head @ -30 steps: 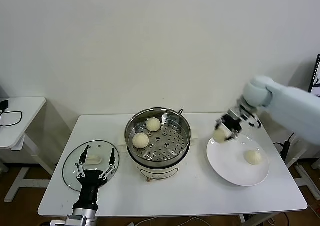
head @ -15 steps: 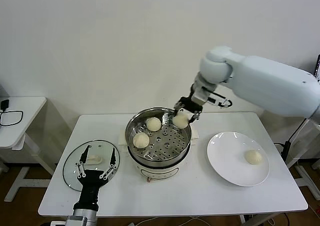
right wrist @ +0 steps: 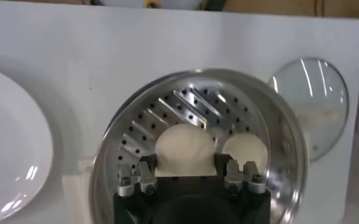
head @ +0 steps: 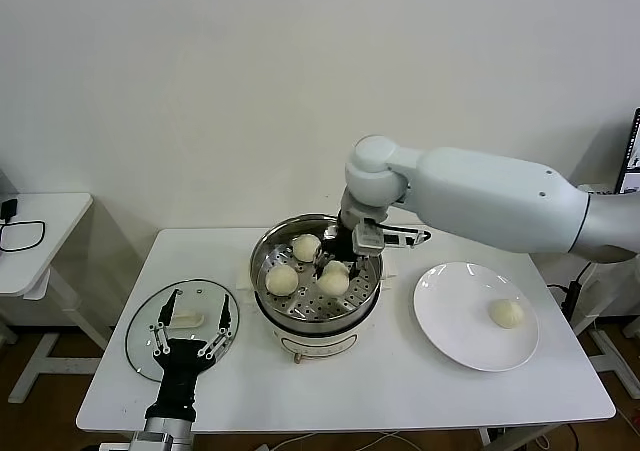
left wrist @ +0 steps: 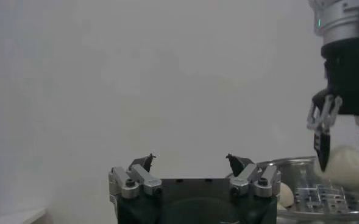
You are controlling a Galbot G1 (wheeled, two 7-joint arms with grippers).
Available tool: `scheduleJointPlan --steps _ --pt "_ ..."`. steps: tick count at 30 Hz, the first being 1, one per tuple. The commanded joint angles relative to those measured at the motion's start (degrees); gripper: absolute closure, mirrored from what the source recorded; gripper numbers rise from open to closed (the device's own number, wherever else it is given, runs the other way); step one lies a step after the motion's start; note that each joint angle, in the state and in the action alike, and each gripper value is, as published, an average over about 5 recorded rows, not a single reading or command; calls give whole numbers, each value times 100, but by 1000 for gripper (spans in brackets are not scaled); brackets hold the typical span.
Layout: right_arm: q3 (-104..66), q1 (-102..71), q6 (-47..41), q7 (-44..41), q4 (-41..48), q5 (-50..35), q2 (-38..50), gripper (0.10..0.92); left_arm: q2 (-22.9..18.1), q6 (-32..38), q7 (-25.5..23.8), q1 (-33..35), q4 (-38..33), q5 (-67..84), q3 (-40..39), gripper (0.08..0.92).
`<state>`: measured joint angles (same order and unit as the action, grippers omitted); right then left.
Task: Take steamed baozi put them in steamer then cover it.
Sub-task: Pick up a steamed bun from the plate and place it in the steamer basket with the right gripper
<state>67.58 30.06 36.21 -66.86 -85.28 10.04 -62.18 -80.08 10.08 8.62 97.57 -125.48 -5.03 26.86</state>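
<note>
We note the right pincer [head: 335,262] down inside the steamer [head: 316,271], its fingers straddling a baozi [head: 333,277] still held just above the tray, right of its middle; in the right wrist view this bun [right wrist: 184,150] fills the gap between the fingers, so we judge the pincer clamped on it, or only just slackening. Two further baozi [head: 283,280] [head: 306,247] lie on the perforated tray just to the left of the held one, close but apart. The relation that matters next: the last baozi [head: 507,314] rests on the white plate [head: 462,336] on the counter [head: 400,391], well to the right of the steamer, on the right arm's own side. The left pincer [head: 190,332], fingers spread, hovers over the glass lid [head: 142,336] left of the steamer, so we judge it nearer for covering.
</note>
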Motion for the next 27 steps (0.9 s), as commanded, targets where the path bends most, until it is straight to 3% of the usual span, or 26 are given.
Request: scheduleJointPlan --steps 1,17,27 --pt "-64 -385 485 55 -40 638 -190 372 0 21 -7 9 -2 10 19 177" --pt "-155 -618 364 -84 175 909 -298 339 -27 70 0 33 -9 28 54 177" --pt "-335 -589 85 9 195 879 -288 214 -44 104 2 31 3 28 64 177"
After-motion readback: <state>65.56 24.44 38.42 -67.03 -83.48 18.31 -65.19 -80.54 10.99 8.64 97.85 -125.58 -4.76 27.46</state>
